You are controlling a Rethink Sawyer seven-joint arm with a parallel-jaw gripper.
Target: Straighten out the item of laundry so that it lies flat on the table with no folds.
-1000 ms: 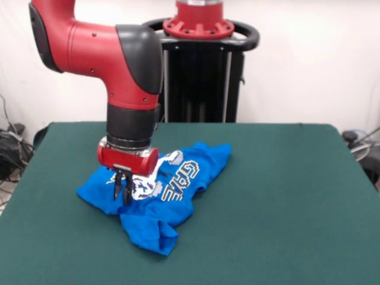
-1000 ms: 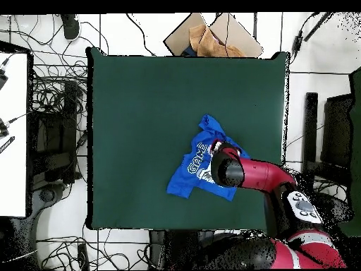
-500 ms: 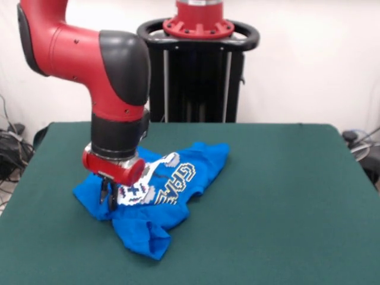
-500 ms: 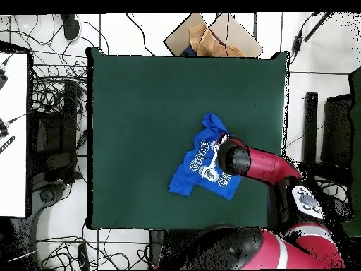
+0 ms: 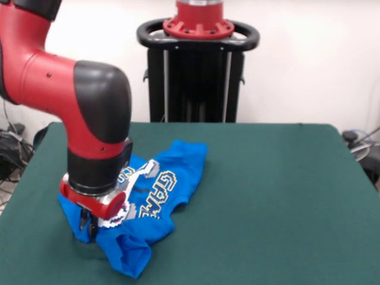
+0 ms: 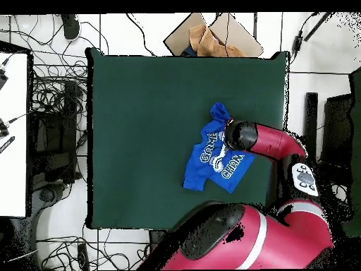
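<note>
A small bright blue T-shirt (image 5: 148, 202) with white game lettering lies crumpled on a large dark green table (image 5: 279, 196), at the left of the front view, toward its near edge. The red and black arm comes down over the shirt's left end, and the gripper (image 5: 88, 221) sits low in the cloth there; its jaws look pressed together on a pinch of blue fabric, though the wrist hides much of them. The job seems unfinished: the shirt is partly bunched, with a thick fold at its near corner and the print creased, so some of the spreading remains. Compared with a second ago, arm and shirt have both shifted left and nearer the table's front edge, the cloth dragged along and somewhat stretched out. From overhead, the shirt (image 6: 215, 154) now lies closer to the table's right edge (image 6: 285, 106).
</note>
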